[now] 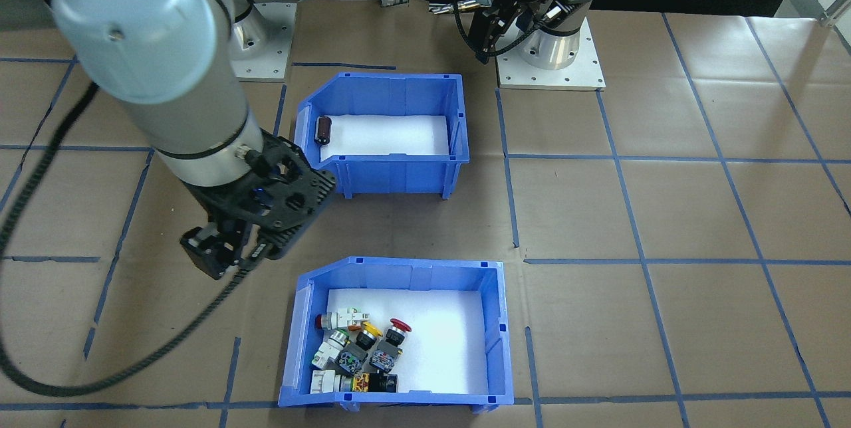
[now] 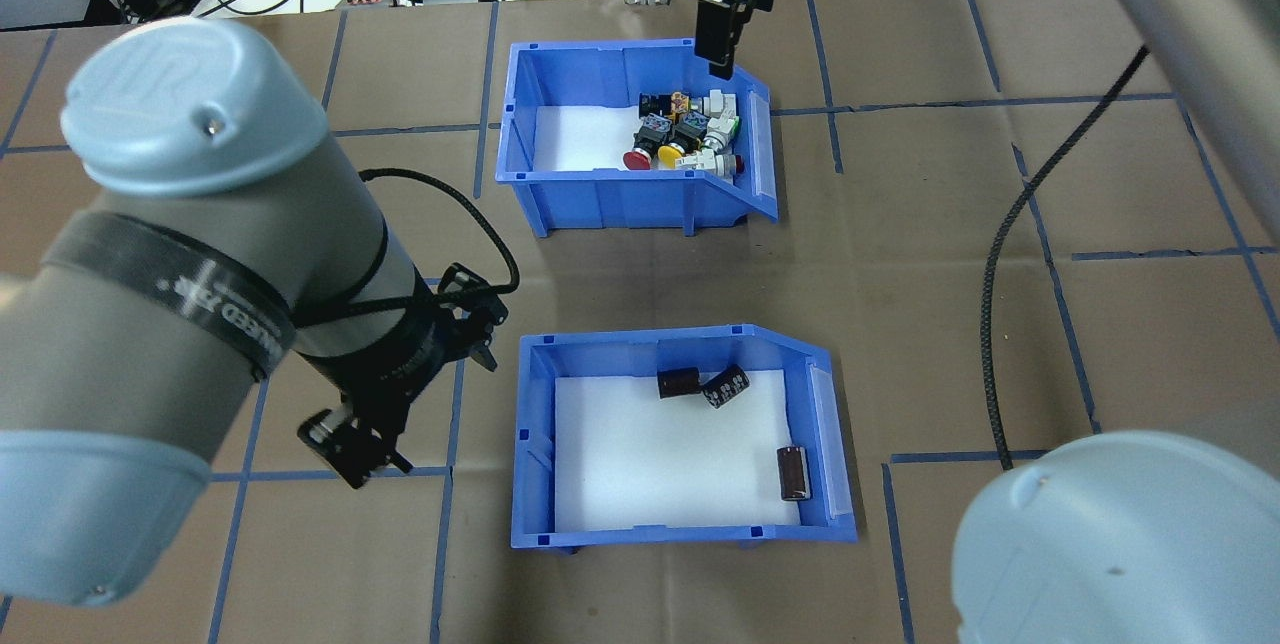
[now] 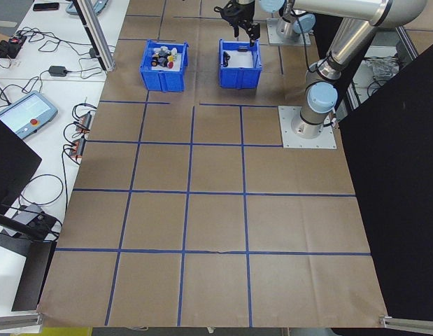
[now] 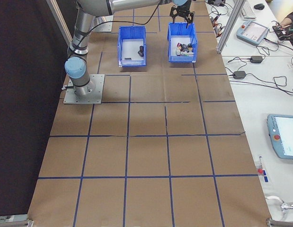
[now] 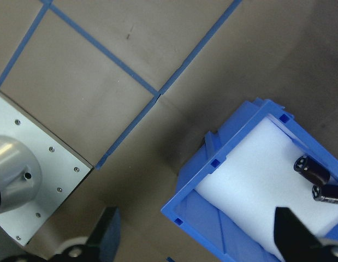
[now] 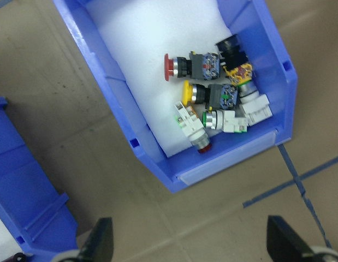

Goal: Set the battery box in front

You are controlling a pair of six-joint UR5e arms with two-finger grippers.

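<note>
The battery box (image 2: 680, 519) sits on the brown paper-covered table (image 2: 950, 224), in the row nearer the robot's base, with its sloped cut-away end toward the robot's right. Its white liner (image 2: 640, 454) carries three dark brown batteries (image 2: 793, 473): two lie touching near the far wall, and the third rests alone against the sloped end (the front-facing view shows only this one, the near wall hiding the others).

The switch bin (image 2: 620, 199), the same blue and the same shape, stands farther from the robot, directly beyond the battery box and well apart from it. Red, yellow and white push-button switches (image 2: 685, 129) are clustered at its sloped end.

The left gripper (image 2: 365, 444) hangs above the table just beside the battery box's square end, touching nothing; the left wrist view shows its two fingers (image 5: 103, 234) spread wide with nothing between them. The right gripper (image 1: 216, 252) hovers near the switch bin's sloped end, off its corner. In the right wrist view its fingers (image 6: 100, 240) likewise stand apart and empty.

Blue tape lines (image 1: 625, 209) divide the table into squares.
</note>
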